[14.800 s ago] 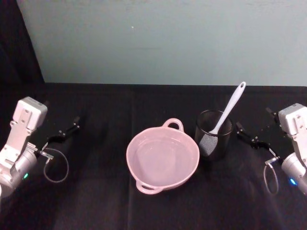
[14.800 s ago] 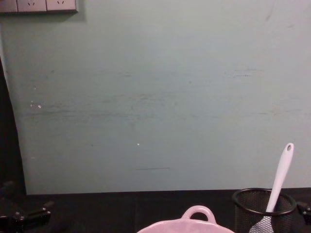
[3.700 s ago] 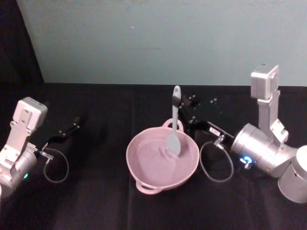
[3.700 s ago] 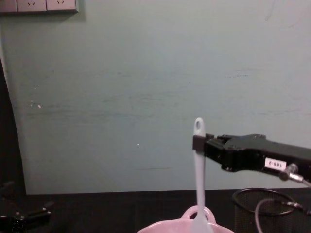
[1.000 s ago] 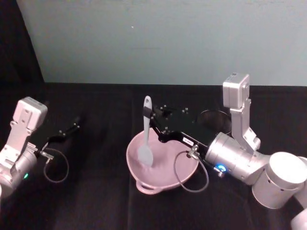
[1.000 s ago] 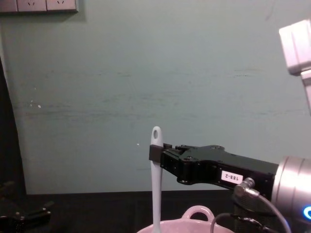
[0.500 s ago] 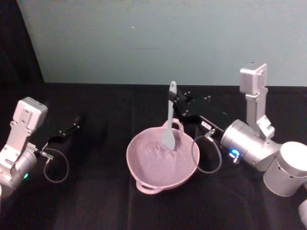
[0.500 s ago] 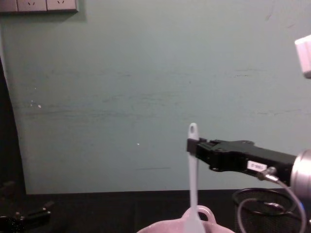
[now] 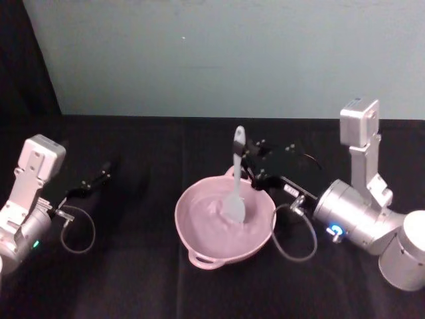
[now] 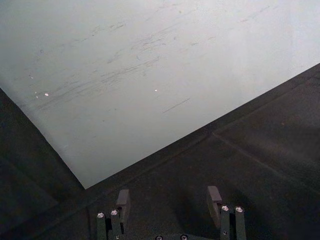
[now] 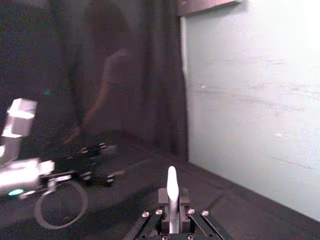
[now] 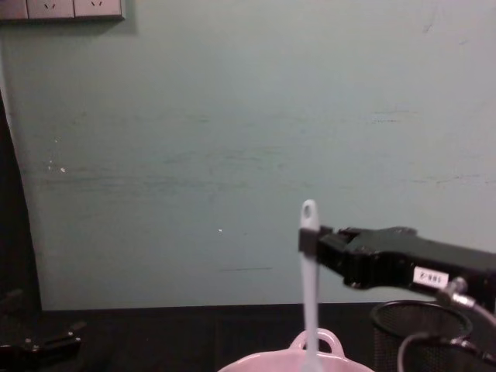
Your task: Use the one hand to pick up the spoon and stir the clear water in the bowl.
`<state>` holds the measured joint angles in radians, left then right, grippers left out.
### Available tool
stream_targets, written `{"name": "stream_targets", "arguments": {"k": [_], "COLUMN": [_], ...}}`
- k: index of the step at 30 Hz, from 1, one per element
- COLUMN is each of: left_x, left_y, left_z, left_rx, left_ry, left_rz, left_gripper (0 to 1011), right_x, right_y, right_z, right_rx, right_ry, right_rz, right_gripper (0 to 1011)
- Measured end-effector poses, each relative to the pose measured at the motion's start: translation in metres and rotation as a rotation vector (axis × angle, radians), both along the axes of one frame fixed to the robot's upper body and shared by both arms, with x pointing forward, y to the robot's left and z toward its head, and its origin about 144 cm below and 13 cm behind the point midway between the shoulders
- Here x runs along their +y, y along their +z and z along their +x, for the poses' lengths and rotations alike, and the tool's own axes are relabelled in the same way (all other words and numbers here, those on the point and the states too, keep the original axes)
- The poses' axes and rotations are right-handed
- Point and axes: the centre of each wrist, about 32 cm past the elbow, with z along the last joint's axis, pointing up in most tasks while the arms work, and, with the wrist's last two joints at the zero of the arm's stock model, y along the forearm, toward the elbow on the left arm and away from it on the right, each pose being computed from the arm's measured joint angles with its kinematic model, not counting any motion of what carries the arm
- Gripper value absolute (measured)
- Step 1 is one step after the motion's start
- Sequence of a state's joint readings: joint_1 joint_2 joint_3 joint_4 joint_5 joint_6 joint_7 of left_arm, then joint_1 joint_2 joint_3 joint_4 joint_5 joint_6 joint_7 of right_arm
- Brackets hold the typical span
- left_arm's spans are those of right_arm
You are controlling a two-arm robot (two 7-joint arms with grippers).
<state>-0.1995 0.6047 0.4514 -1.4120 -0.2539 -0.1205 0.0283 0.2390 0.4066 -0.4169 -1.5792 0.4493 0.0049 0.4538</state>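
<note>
Over the middle of the black-draped desk (image 9: 133, 286), the pale pink bowl (image 9: 179, 219) holds the water. The white plastic spoon (image 9: 236, 183) stands nearly upright in it, its head dipped in the right half. The right gripper (image 9: 246, 158) reaches in from the robot's right, its fingers clamped on the handle just below the holed end. The spoon's long axis therefore drops straight down from the grip, and a stirring sweep likely means carrying the handle sideways. The left gripper (image 9: 98, 178) sits parked well to the left, its fingers (image 10: 123, 197) spread on nothing. The chest view confirms the handle is vertical and shows the black mesh cup (image 12: 418, 322) just right of the bowl, while the head view shows where the spoon's head sits.
</note>
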Motion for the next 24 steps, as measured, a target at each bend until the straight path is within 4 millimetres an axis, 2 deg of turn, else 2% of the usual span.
{"name": "stream_targets", "arguments": {"k": [12,18,24], "left_x": [0.000,0.000,0.000], "left_y": [0.000,0.000,0.000], "left_z": [0.000,0.000,0.000], "left_rx": [0.000,0.000,0.000], "left_ry": [0.000,0.000,0.000], "left_rz": [0.000,0.000,0.000], "left_gripper": [1005,1005,1005], "right_x": [0.021,0.030,0.031], "right_y": [-0.003,-0.004,-0.006], "right_z": [-0.018,-0.010,0.007], "right_rx": [0.007,0.010,0.014], "right_ry": [0.088,0.098,0.067], "right_rz": [0.018,0.031,0.046], "right_gripper": [117,117,117]}}
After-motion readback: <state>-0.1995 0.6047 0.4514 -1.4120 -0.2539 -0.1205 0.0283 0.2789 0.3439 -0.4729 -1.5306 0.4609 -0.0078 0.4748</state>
